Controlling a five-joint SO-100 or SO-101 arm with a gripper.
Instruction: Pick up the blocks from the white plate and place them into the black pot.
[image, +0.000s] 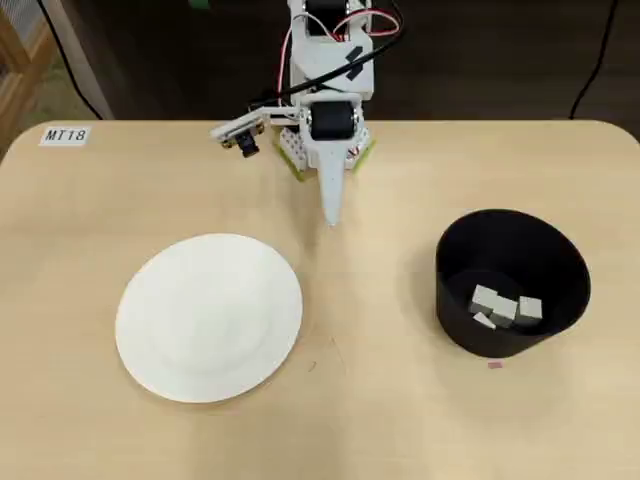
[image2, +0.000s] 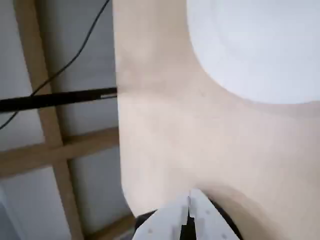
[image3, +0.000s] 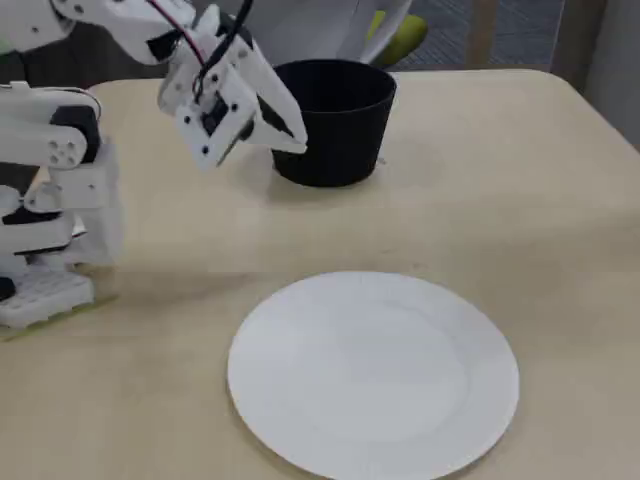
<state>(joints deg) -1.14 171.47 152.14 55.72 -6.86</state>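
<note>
The white plate (image: 208, 316) lies bare at the left-centre of the table in the overhead view; I also see it in the fixed view (image3: 373, 375) and the wrist view (image2: 260, 45). The black pot (image: 512, 283) stands at the right, with four pale blocks (image: 505, 305) on its bottom. In the fixed view the pot (image3: 335, 120) is behind the arm. My gripper (image: 331, 212) is folded back near the arm's base, between plate and pot, fingers pressed together and holding nothing. The wrist view shows its fingertips (image2: 190, 200) closed above bare table.
A label reading MT18 (image: 66, 135) is stuck at the table's back left corner. The arm's base (image3: 45, 230) stands at the table's rear edge. The table edge (image2: 119, 125) shows in the wrist view, with wooden frame and cables beyond.
</note>
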